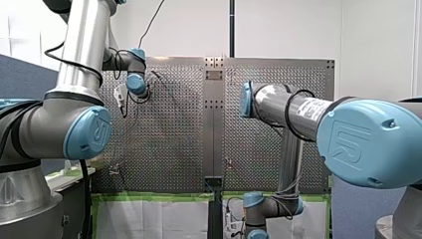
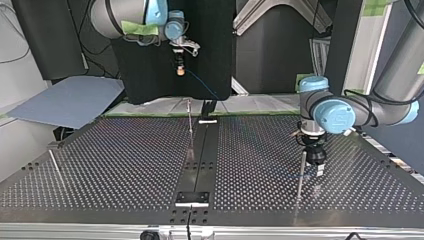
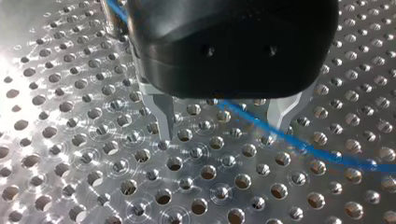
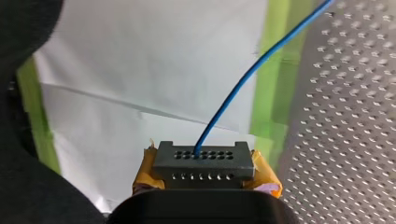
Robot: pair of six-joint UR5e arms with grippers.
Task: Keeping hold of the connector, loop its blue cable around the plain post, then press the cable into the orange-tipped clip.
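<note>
My right gripper is shut on the black connector, gripped between yellow pads. The blue cable leaves the connector's face and runs off toward the perforated table. In the top view this gripper hangs high beyond the table's far edge. My left gripper stands open just above the table, its metal fingers apart. The blue cable lies on the plate between them, close to one finger. In the top view this gripper is right beside a thin plain post.
Another thin post stands near the table's middle strip, and a third post at the top view's left. White sheets edged with green tape lie past the table's far edge. A blue-grey board rests at the far left.
</note>
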